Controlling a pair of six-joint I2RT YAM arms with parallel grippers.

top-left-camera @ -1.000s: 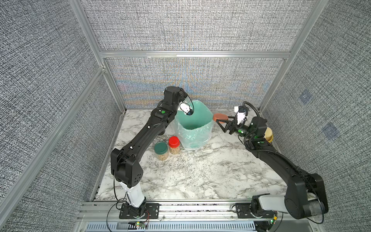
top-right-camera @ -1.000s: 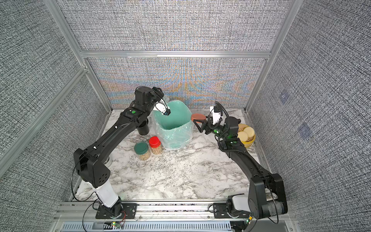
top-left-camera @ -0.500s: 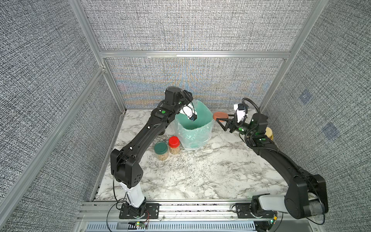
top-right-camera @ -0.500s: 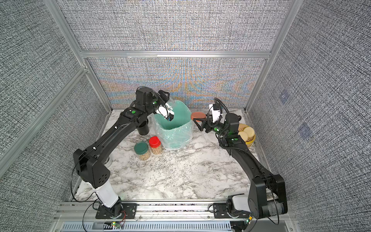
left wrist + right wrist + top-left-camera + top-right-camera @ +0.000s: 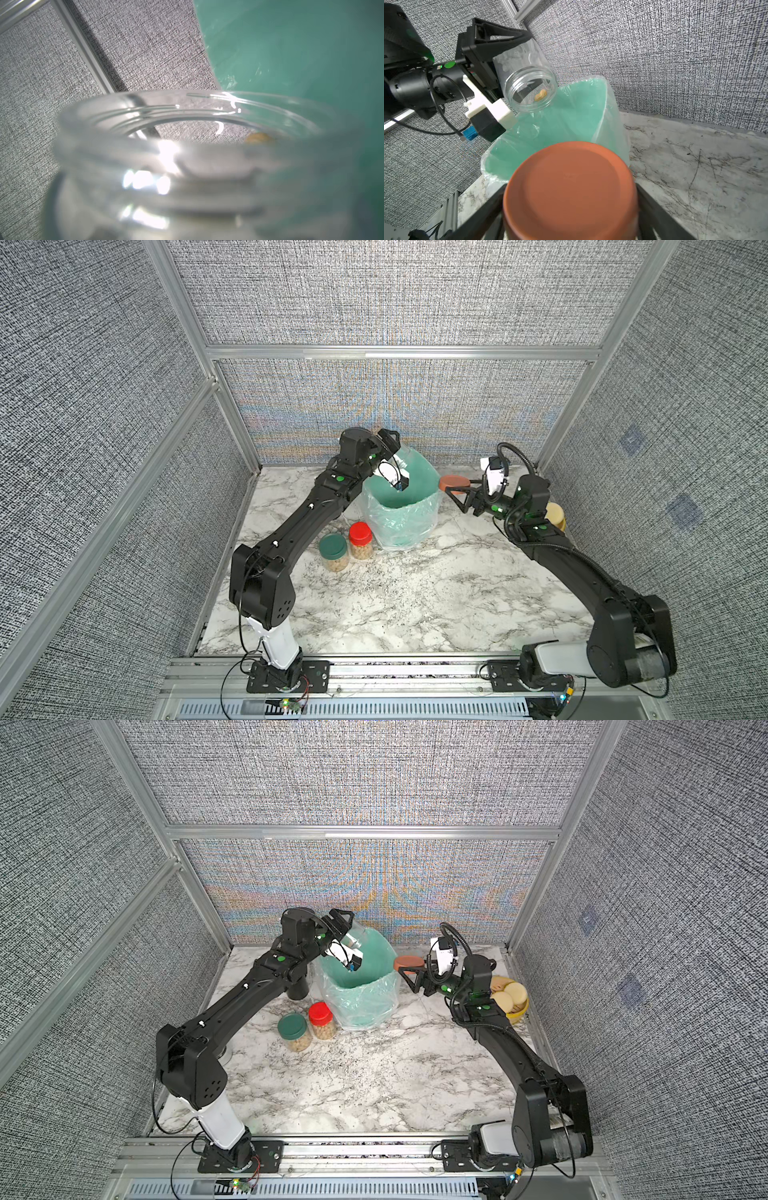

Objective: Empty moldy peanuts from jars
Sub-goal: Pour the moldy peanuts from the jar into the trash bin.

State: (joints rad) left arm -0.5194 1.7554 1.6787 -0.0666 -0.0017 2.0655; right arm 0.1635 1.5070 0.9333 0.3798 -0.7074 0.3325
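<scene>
My left gripper (image 5: 392, 444) is shut on an open clear jar (image 5: 527, 83), tilted mouth-down over the bin lined with a green bag (image 5: 399, 514). One moldy peanut (image 5: 540, 95) sits just inside the jar's mouth, and it also shows at the rim in the left wrist view (image 5: 257, 138). My right gripper (image 5: 455, 489) is shut on the terracotta lid (image 5: 571, 193), held level beside the bin's right edge. Two closed jars stand left of the bin, one with a green lid (image 5: 333, 546) and one with a red lid (image 5: 360, 533). Both hold peanuts (image 5: 299, 1044).
A black mug (image 5: 298, 988) stands behind my left arm near the bin. A yellow bowl of pale round discs (image 5: 509, 996) sits at the right wall behind my right wrist. Aluminium frame posts and grey fabric walls enclose the marble table (image 5: 415, 605).
My left wrist has rolled and dipped, tipping the jar's mouth lower over the bin. The right gripper with the lid has barely moved.
</scene>
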